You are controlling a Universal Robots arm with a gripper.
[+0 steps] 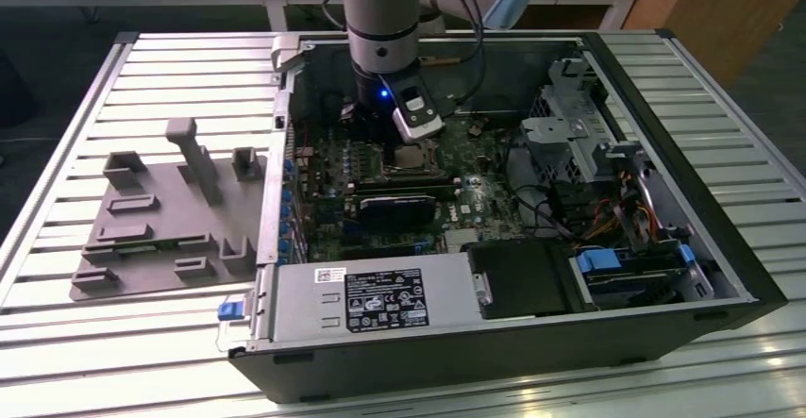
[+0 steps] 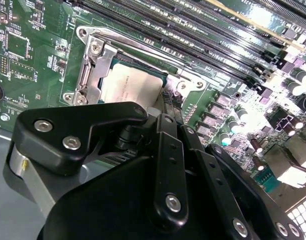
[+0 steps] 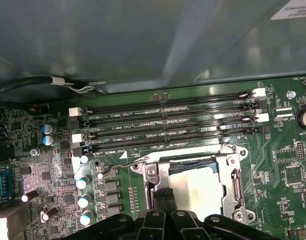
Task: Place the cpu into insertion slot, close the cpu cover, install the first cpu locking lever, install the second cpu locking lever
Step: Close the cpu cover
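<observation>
The cpu (image 2: 128,85) (image 3: 203,187) lies flat in the insertion slot (image 1: 410,160), its dull silver top showing. The cpu cover (image 2: 95,65) (image 3: 236,182) lies down over it as a silver frame around the chip. A thin wire locking lever (image 3: 115,167) sticks out from the socket's corner towards the capacitors. Another silver rod (image 2: 143,47) runs along the socket's side by the memory slots. My gripper (image 3: 163,196) (image 2: 169,104) (image 1: 403,144) hangs just over the socket's edge, shut, its dark tips together at the cover's rim, with nothing visible between them.
Long black memory slots (image 3: 168,125) run beside the socket. Capacitors (image 3: 83,182) stand near the lever's end. The open case holds a power supply (image 1: 365,300), a black card (image 1: 396,212) and drive cages (image 1: 605,154). A grey fixture plate (image 1: 164,220) lies at the exterior view's left.
</observation>
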